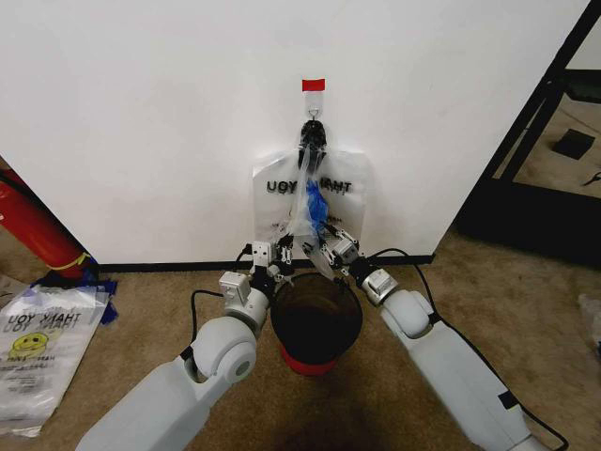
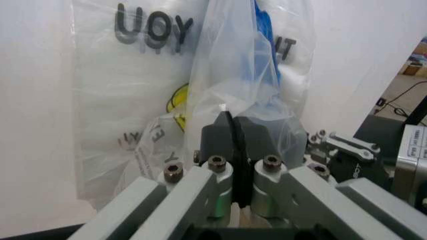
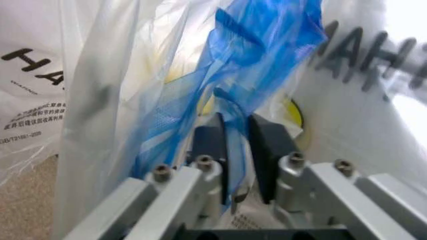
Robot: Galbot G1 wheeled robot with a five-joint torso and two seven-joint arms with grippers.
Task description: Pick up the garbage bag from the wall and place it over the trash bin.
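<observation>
The garbage bag (image 1: 272, 202) hangs from a black hook (image 1: 313, 129) on the white wall (image 1: 141, 113), under a red tape strip (image 1: 313, 85). It is whitish, with mirrored black lettering and blue patches. Both grippers reach its lower middle, just above the trash bin (image 1: 316, 324), a black bin with a red base standing in front of the wall. In the left wrist view my left gripper (image 2: 232, 135) is shut on a fold of the bag (image 2: 133, 100). My right gripper (image 3: 237, 150) pinches a blue-patched fold of the bag (image 3: 100, 75). In the head view, left gripper (image 1: 285, 252) and right gripper (image 1: 324, 246) sit side by side.
A red cylinder (image 1: 33, 225) leans at the far left. A second printed bag (image 1: 42, 348) lies on the carpet beside it. A black frame (image 1: 540, 141) stands to the right, and a black cable (image 1: 423, 282) trails along my right arm.
</observation>
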